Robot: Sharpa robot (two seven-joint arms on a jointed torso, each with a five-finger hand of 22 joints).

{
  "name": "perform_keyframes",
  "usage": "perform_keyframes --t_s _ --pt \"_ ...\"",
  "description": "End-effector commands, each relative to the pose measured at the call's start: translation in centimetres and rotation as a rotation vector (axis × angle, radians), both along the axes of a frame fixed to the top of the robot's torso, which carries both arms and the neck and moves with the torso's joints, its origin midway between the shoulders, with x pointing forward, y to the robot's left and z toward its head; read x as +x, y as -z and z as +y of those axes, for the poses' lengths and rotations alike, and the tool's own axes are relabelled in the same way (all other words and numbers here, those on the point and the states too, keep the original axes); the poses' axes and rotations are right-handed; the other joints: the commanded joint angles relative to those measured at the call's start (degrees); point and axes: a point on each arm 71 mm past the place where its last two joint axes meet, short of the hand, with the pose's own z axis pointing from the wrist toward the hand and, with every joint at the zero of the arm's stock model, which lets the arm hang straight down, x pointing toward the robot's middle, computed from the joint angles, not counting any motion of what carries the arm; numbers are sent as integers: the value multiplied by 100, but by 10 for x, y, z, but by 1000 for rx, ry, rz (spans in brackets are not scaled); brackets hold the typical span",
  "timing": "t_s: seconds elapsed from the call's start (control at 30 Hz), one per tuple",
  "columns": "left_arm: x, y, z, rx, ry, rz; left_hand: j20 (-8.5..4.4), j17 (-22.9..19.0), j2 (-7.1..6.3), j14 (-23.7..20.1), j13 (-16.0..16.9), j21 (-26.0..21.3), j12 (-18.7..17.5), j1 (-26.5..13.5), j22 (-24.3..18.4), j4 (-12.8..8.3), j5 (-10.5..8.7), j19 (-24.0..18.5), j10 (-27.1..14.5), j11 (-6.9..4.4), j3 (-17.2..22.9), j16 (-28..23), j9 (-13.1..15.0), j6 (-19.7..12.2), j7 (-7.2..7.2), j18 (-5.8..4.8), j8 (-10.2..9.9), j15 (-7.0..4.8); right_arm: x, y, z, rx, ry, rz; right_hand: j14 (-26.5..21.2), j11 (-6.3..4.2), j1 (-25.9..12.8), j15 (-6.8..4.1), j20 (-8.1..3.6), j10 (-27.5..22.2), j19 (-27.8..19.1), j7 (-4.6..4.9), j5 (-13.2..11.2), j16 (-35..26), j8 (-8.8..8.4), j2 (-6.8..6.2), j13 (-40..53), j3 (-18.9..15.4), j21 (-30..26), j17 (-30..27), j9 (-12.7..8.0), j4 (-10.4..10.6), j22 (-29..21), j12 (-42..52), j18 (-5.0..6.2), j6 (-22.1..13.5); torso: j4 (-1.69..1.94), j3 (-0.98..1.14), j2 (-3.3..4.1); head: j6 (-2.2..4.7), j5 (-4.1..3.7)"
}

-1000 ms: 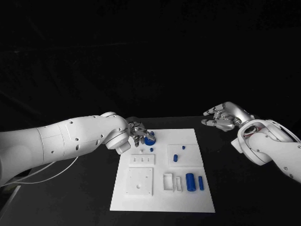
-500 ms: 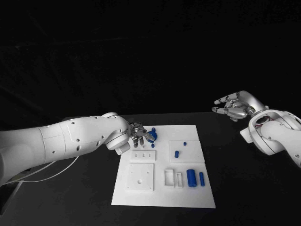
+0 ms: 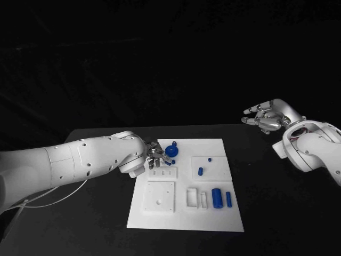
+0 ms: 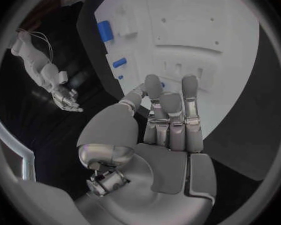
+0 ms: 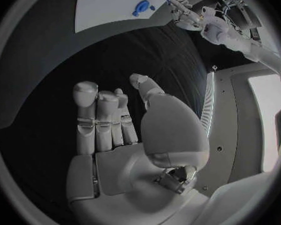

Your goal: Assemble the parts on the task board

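The left hand (image 3: 156, 153) hovers over the task board's (image 3: 217, 218) far-left corner, fingers nearly shut and most likely holding a small part, with a round blue part (image 3: 172, 151) just beside its fingertips. Whether they touch is hard to tell. The right hand (image 3: 268, 117) hangs open well off the board, above the black surface (image 3: 94, 224). More blue parts (image 3: 217, 198) lie near the board's right edge.

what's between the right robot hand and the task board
Only bare black table. In the head view the right robot hand hangs open beyond the board's far right corner, and nothing lies on the stretch to the task board.
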Motion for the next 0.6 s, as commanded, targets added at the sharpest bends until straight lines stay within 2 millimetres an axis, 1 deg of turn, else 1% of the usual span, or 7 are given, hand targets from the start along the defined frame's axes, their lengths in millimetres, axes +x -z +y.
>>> perform_keyframes --t_s 0.03,0.07,0.17,0.3,0.33,0.4,0.6 --pt "0 0 -1 52 28 -48 2 -6 -1 -10 6 -57 12 66 74 -13 28 42 198 -110 -2 39 3727 1265 -712 -105 29 -18 0 0 2 3 -18 0 -10 -23 -64 -20 -25 -14 299 8 20 -34 -28 2 -6 43 -5 -7 -8 1 362 -17 45 26 -2 -4 0 -21 6" --pt "-1 1 -1 56 29 -53 5 -10 -2 -10 8 -186 12 67 229 -26 35 90 194 -109 2 44 3728 1264 -713 -107 29 -16 0 0 3 3 -19 1 -10 -23 -64 -20 -25 -14 299 8 20 -34 -28 2 -6 43 -5 -7 -8 1 362 -17 45 26 -3 -4 -1 -29 9" --pt "-2 4 -1 66 32 -63 6 -18 -9 -11 12 -300 16 74 366 -33 37 129 189 -107 6 46 3725 1266 -712 -106 29 -18 0 0 4 3 -21 3 -12 -23 -70 -21 -25 -14 298 9 35 -38 -29 3 -5 58 -13 -9 -8 -7 360 -16 45 25 -4 -3 -2 -38 11" --pt "-3 7 1 78 34 -68 6 -18 -9 -11 12 -300 16 74 366 -33 37 129 189 -107 6 46 3725 1266 -712 -106 29 -18 1 0 5 4 -23 4 -16 -23 -79 -20 -25 -23 297 10 40 -43 -29 5 -12 71 -16 -11 -8 -11 360 -24 45 24 -3 -3 3 -52 16" --pt "-3 7 2 81 33 -70 6 -35 -15 -4 9 -599 11 83 721 -21 31 248 186 -114 4 52 3720 1269 -709 -119 29 -14 1 0 5 4 -23 3 -17 -23 -82 -20 -25 -27 297 10 41 -45 -29 6 -15 76 -18 -12 -8 -13 360 -27 45 23 -5 -4 3 -53 18" --pt "-3 8 3 85 30 -73 6 -35 -15 -4 9 -599 11 83 721 -21 31 248 186 -114 4 52 3720 1269 -709 -119 29 -14 1 0 5 4 -24 3 -20 -22 -81 -20 -24 -35 295 10 48 -51 -29 6 -21 80 -39 -17 -8 -16 355 -35 47 21 -7 -2 4 -57 20" --pt "-3 9 7 93 21 -80 8 -45 -17 -11 7 -813 12 96 946 -7 5 321 191 -107 -4 46 3713 1265 -711 -126 24 -12 1 1 6 5 -27 2 -35 -21 -83 -16 -20 -49 289 12 33 -81 -28 17 -35 105 -66 -39 -7 -32 348 -49 47 22 3 0 0 -76 22"
